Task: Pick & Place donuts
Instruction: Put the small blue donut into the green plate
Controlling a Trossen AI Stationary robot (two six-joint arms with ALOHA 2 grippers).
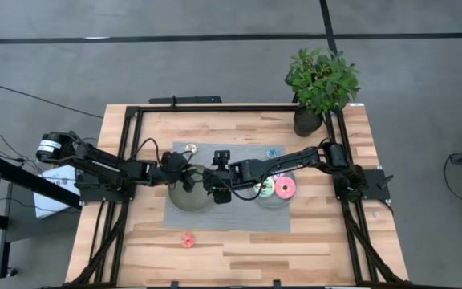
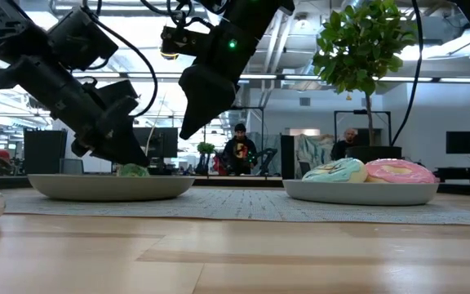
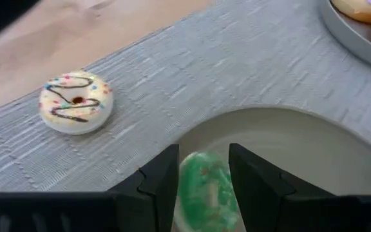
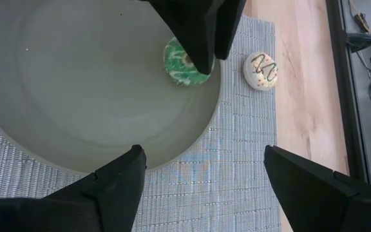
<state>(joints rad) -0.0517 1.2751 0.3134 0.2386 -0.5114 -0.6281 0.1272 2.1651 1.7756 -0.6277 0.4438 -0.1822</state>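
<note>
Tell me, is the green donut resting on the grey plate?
Touching. The right wrist view shows the green donut lying flat inside the grey plate, near its rim, under the left hand.

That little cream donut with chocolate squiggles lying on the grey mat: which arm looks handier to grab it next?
Probably the left. Its gripper sits at the small green donut on the grey plate's rim, beside the small cream sprinkled donut. The right gripper, open, hovers farther off.

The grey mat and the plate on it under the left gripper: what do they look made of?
Mat: seemingly woven fabric or vinyl, matte; fine ribbed weave shows.
Plate: smooth, hard-looking, matte grey, possibly plastic or ceramic; faint even sheen and no texture.
Green donut between the left gripper's fingers: looks like glossy painted plastic or rubber.
</note>
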